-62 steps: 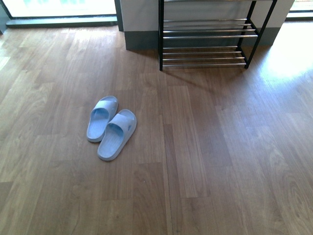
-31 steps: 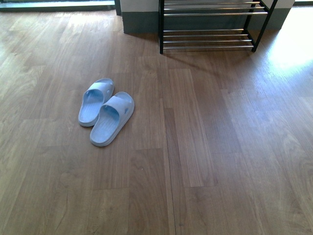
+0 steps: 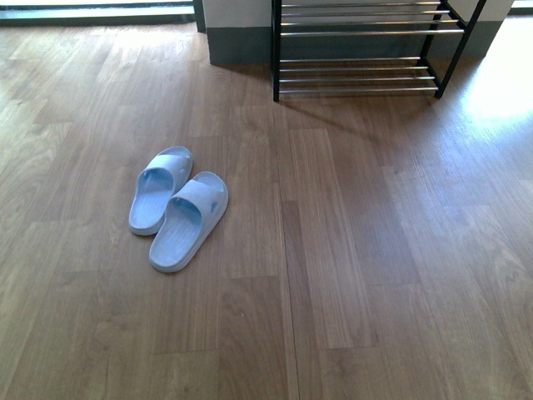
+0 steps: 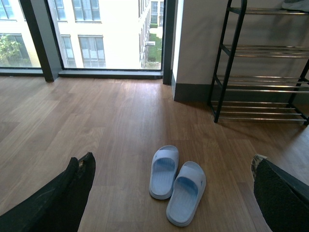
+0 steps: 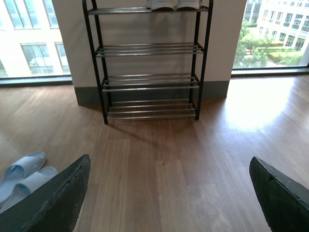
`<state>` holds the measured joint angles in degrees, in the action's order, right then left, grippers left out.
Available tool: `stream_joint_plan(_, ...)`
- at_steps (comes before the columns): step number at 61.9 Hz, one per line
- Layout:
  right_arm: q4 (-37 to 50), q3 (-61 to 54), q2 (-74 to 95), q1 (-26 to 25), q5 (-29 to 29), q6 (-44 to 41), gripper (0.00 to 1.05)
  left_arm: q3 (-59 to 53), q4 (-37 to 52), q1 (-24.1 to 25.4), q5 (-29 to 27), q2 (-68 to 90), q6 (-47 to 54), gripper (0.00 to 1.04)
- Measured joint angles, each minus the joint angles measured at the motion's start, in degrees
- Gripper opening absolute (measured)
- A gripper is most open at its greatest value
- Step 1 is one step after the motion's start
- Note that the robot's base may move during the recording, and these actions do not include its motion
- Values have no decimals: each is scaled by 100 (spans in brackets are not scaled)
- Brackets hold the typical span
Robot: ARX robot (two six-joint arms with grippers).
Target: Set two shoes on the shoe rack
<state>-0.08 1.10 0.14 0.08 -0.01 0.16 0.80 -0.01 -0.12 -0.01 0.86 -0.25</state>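
The two pale blue slides lie side by side on the wood floor point(image 3: 375, 250), soles down and touching along their inner edges, toes angled toward the far right. The left slide point(image 3: 158, 188) sits slightly farther from me than the right slide point(image 3: 190, 218). Both are well apart from the shoe rack point(image 3: 276, 50), which stands against the white wall point(image 5: 145, 29) with the grey skirting, ahead of me and to the right. The rack's chrome rod tiers visible in the front view carry nothing. In the right wrist view its top tier holds two white-soled items point(image 5: 163, 5), cut off by the frame edge, so I cannot identify them further. My left gripper point(image 4: 171, 159) is spread wide, fingers point(image 4: 72, 193) far apart and holding nothing, and both slides show on the floor between them. My right gripper point(image 5: 169, 160) is likewise spread wide and holds nothing; it faces the rack, with the slides at one edge of its view. A large window point(image 4: 96, 34) runs along the far wall to the left of the rack.
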Motion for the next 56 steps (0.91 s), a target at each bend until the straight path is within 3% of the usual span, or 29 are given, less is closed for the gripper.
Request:
stream_joint_plan(53,0,0,4,0,-4,0,96,0,0,0,-17,0,0,95)
stream_joint_plan(56,-107,46,151,-186,-739,-92,96,0,-2,0,-13,0,-2,95)
